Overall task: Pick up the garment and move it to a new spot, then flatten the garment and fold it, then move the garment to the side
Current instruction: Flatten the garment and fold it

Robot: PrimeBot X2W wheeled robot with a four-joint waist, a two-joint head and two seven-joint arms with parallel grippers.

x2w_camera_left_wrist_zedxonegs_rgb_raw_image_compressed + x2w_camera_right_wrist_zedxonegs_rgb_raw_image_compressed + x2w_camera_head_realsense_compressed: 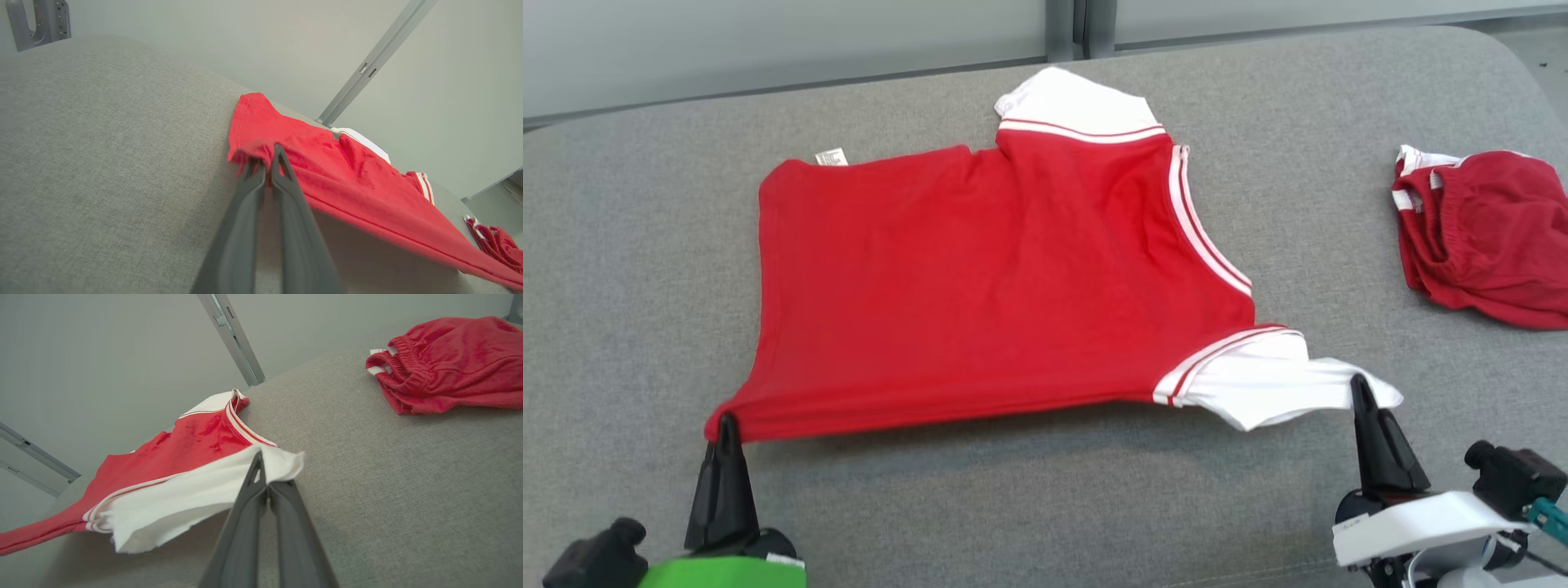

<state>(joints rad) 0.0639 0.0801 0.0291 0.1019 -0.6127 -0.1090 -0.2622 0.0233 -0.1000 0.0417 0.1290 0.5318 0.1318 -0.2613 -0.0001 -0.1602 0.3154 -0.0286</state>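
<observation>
The garment is a red T-shirt with white, red-striped sleeves, spread across the grey cushioned surface. Its near edge hangs lifted off the surface between my two grippers. My left gripper is shut on the garment's near left hem corner. My right gripper is shut on the tip of the near white sleeve. The far white sleeve lies flat at the back. A small white label shows at the far left corner.
A second red piece of clothing with an elastic waistband lies bunched at the right edge of the surface. Behind the surface stands a pale wall with a grey metal post. Bare grey fabric lies to the left and in front.
</observation>
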